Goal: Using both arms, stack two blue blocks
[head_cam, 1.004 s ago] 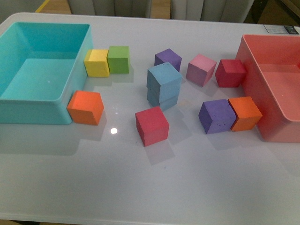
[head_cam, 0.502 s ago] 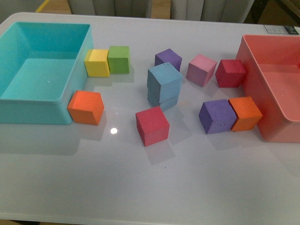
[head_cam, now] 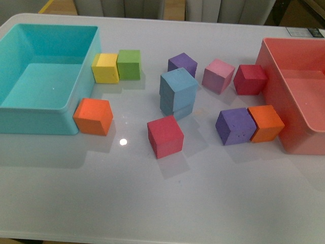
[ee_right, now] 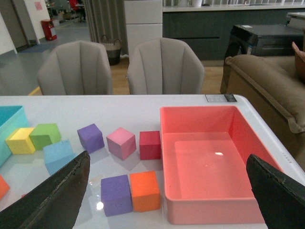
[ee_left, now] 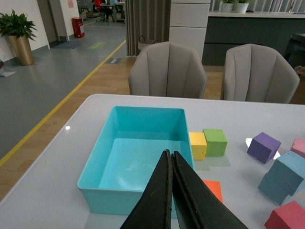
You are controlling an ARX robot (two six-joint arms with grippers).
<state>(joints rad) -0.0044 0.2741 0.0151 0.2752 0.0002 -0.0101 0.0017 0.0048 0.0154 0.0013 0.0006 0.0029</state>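
The two blue blocks [head_cam: 177, 93] already sit stacked mid-counter, the upper one slightly skewed. Both arms hang back, clear of them: the left tool [ee_left: 170, 179] pressed together, the right tool [ee_right: 167, 191] spread wide apart.

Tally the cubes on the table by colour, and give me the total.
Blue: 2, stacked
Purple: 2
Red: 2
Orange: 2
Yellow: 1
Green: 1
Pink: 1
Total: 11 cubes
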